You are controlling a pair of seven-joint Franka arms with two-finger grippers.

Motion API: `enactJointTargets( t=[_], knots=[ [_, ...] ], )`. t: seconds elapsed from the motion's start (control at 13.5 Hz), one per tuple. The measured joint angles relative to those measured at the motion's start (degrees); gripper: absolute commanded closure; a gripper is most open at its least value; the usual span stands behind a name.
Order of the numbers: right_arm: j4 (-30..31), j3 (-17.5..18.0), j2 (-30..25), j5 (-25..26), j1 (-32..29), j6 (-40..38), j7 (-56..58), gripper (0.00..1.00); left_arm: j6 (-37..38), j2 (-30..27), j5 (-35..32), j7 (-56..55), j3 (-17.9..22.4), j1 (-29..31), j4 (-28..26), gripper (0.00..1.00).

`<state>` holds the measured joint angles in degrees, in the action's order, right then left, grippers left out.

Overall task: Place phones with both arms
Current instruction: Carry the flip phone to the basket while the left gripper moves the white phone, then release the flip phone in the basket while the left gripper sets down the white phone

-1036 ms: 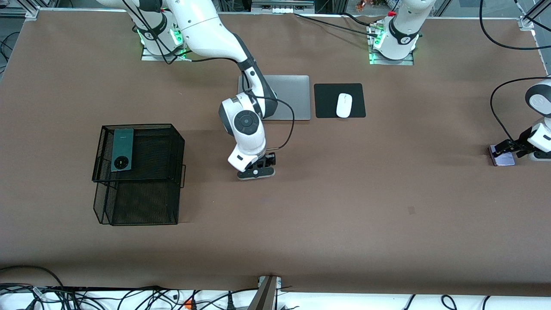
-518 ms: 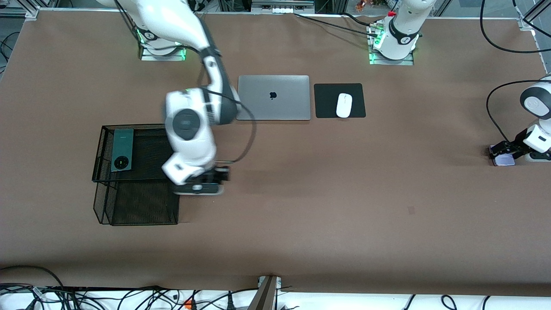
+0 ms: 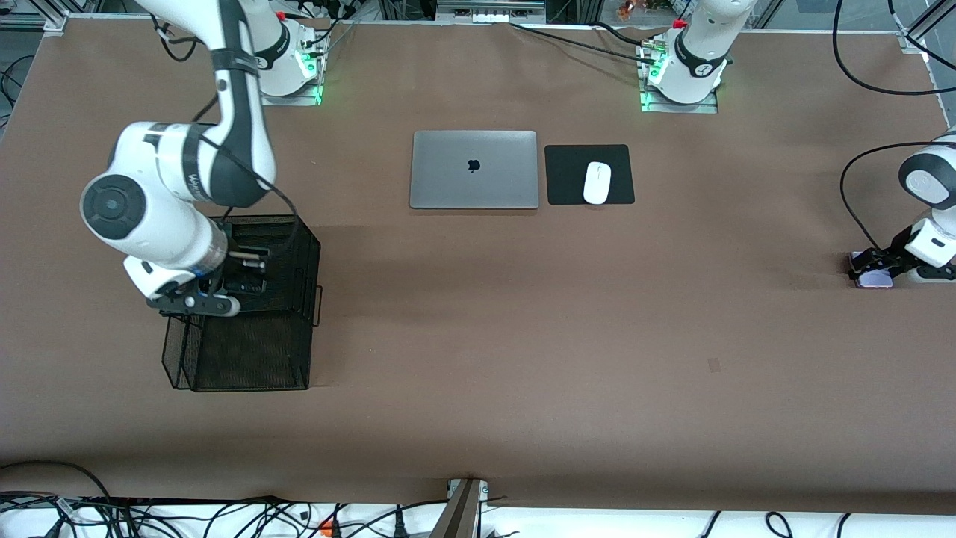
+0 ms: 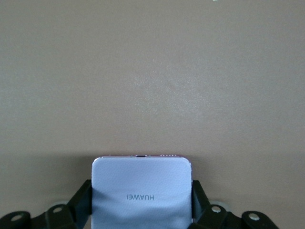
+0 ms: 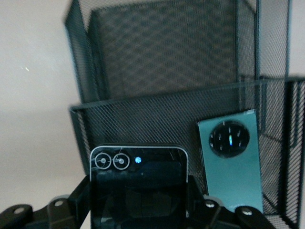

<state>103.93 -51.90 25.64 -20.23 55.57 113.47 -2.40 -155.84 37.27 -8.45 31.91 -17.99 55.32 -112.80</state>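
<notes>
You held a phone in each gripper.
Right gripper (image 5: pixel 138 210) pinched the black phone (image 5: pixel 138 188) over the mesh basket (image 3: pixel 291 246); left gripper (image 4: pixel 142 214) clamped the lilac phone (image 4: pixel 141 193), well apart from the basket.

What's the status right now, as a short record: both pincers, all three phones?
right pincer: over the rack's upper tier, shut on black phone
left pincer: low at the left arm's end of the table, shut on lilac phone
green phone: flat on rack's upper tier, beside the black phone
placed so far: green phone only
</notes>
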Motion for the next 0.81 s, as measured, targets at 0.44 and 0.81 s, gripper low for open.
enactJointTargets(
  t=[0.44, 0.81],
  knots=[
    [12.6, 1.0, -3.8, 0.0, 4.1, 12.5, -0.2, 0.88, 4.7, 0.3, 0.0, -4.6, -0.5, -4.6, 4.0, 1.00],
    [14.1, 1.1, -3.6, 0.0, 4.1, 16.0, -0.1, 0.39, 10.3, 0.5, 0.0, -22.4, -0.9, -16.3, 8.1, 1.00]
  ],
)
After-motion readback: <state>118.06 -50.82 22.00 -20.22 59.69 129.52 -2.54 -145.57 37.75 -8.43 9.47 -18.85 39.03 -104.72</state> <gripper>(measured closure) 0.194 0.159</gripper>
